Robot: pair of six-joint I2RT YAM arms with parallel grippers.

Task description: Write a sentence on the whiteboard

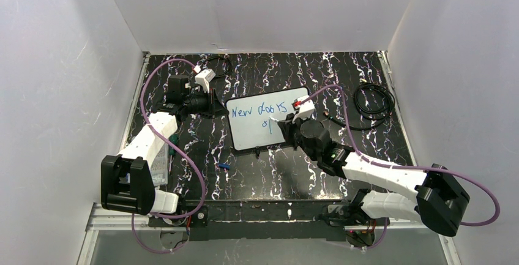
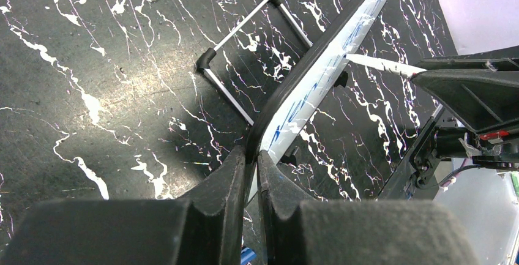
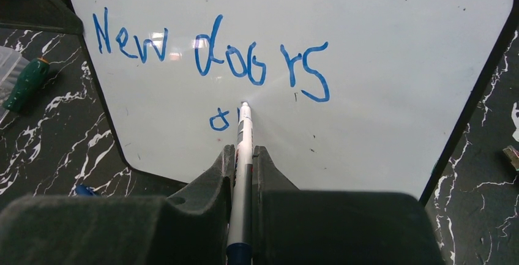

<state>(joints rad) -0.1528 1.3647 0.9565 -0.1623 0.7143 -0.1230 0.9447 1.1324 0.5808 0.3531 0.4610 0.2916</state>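
Right gripper (image 3: 243, 155): pinches the marker (image 3: 244, 127) between nearly closed jaws, tip at the whiteboard (image 3: 392, 57), seemingly touching, at the start of the second line.
Left gripper (image 2: 252, 158): clamps the board's 9 o'clock edge, jaws all but together on the thin frame.
Board position: mid-table, propped tilted on a wire stand (image 2: 235, 63), right arm reaching in from about 5 o'clock.
Sentence (image 3: 208, 54): reads "New doors" on top; below, only an "o" and one stroke, toward 7 o'clock of "doors".

Risks, as judged:
- Pressing too hard probably rocks the tilted board back on its stand or pivots it about the single clamped edge. Strokes then skip or wander.
- Could let the marker creep or twist between the pads under side load, thinning the line.
- Too light a touch breaks the letters.
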